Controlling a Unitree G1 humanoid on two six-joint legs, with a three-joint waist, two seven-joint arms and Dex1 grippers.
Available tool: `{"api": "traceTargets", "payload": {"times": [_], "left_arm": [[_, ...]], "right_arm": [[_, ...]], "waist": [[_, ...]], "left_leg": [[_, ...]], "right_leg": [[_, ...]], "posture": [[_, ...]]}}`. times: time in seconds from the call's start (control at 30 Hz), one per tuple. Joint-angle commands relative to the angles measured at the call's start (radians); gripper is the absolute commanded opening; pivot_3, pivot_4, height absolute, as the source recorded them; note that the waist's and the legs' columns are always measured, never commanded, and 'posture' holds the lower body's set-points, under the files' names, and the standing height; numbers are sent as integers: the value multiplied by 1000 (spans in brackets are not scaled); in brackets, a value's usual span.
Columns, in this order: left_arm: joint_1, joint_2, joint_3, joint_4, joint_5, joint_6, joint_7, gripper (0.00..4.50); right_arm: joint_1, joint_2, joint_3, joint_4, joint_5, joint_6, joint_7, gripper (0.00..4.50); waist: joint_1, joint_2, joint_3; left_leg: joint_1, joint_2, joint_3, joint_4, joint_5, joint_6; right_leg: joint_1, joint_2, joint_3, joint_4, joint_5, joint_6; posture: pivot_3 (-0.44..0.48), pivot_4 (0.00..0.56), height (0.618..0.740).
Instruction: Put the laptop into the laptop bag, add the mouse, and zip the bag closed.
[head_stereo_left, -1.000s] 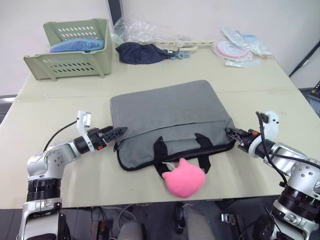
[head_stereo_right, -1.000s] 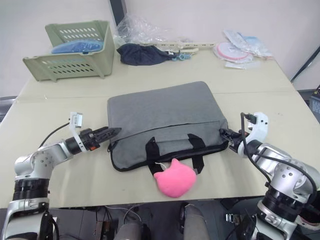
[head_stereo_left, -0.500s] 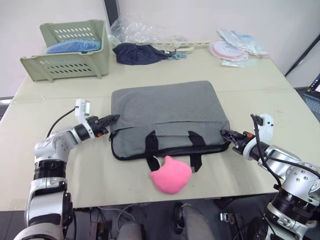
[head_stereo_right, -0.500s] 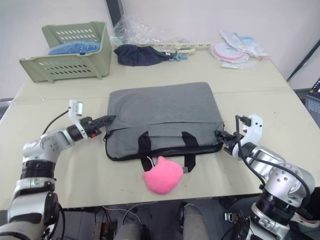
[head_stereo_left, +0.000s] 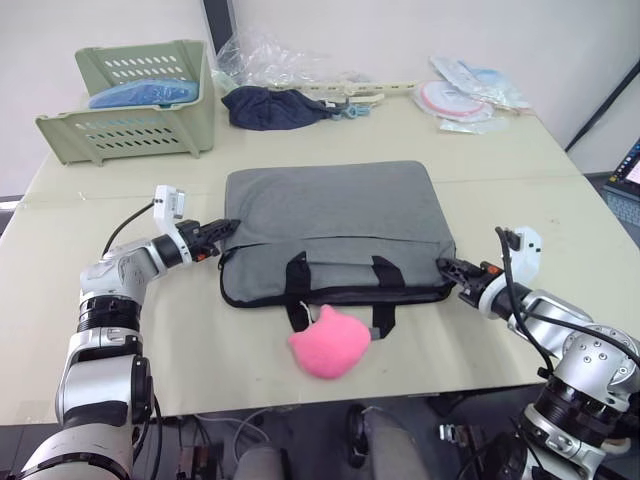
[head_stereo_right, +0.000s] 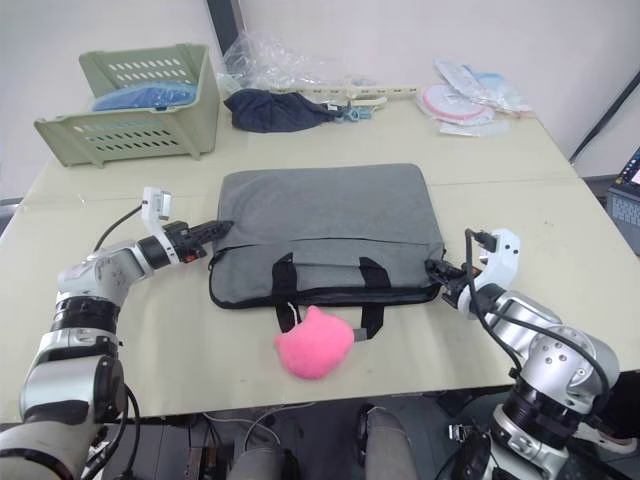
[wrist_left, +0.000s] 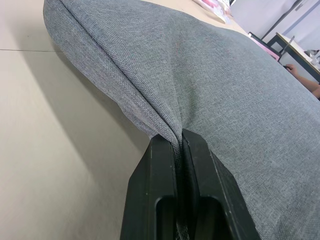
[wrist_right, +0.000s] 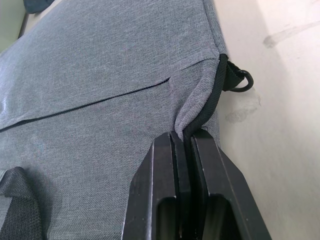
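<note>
I read no brand, label or writing on the grey laptop bag (head_stereo_left: 335, 228), which lies flat mid-table (head_stereo_left: 300, 140) with its 2 black handles (head_stereo_left: 340, 285) toward the near edge. My left gripper (head_stereo_left: 222, 231) pinches a fold of fabric at the bag's left edge; its fingers (wrist_left: 162, 190) are pressed together on the cloth. My right gripper (head_stereo_left: 447, 267) pinches the bag's near right corner seam. A pink plush toy (head_stereo_left: 329, 345) lies beside the handles.
</note>
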Motion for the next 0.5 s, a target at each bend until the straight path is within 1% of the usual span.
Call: {"api": "traceTargets", "payload": {"times": [0.03,0.13,0.17,0.2,0.23,0.27,0.33,0.37,0.5], "left_arm": [[-23,-10,-12,-4,7,-14,-35,41],[-22,-6,-8,-5,13,-20,-45,1139],[-23,-7,-5,-5,10,-16,-49,1563],[-24,-9,-1,-4,8,-13,-53,2128],[-23,-8,-4,-4,13,-15,-52,2563],[-22,-8,-8,-6,18,-16,-55,3153],[-18,-7,-14,-10,24,-14,-60,4211],[-19,-6,-18,-3,35,-13,-46,4500],[-2,9,-16,-9,41,-16,-38,4500]], "right_arm": [[-10,21,54,-1,41,10,16,0],[-5,14,74,0,37,3,25,0],[-4,11,79,0,36,-1,27,0],[-3,9,82,1,36,-5,28,0],[-3,8,83,3,35,-8,27,0],[-2,7,84,4,35,-11,26,865],[1,5,86,5,39,-15,25,1772],[2,3,86,5,38,-20,23,2317],[15,-23,91,-11,42,-34,28,4390]], "waist": [[-1,0,0],[-2,0,0],[-2,0,0],[-2,0,0],[-2,0,0],[-2,0,0],[-3,0,0],[-3,0,0],[-3,0,0]], "left_leg": [[0,0,0,0,0,0],[0,0,0,0,0,0],[0,0,0,0,0,0],[0,0,0,0,0,0],[0,0,0,0,0,0],[0,0,0,0,0,0],[0,0,0,0,0,0],[0,0,0,0,0,0],[0,0,-1,1,0,0]], "right_leg": [[0,0,0,0,0,0],[0,0,0,0,0,0],[0,0,0,0,0,0],[0,0,0,0,0,0],[0,0,0,0,0,0],[0,0,0,0,0,0],[0,0,0,1,0,0],[0,0,0,1,0,0],[0,0,0,1,0,0]], "posture": [[0,150,740],[0,150,740],[0,150,740],[0,150,740],[0,150,740],[0,150,740],[0,150,740],[0,150,740],[0,150,740]]}}
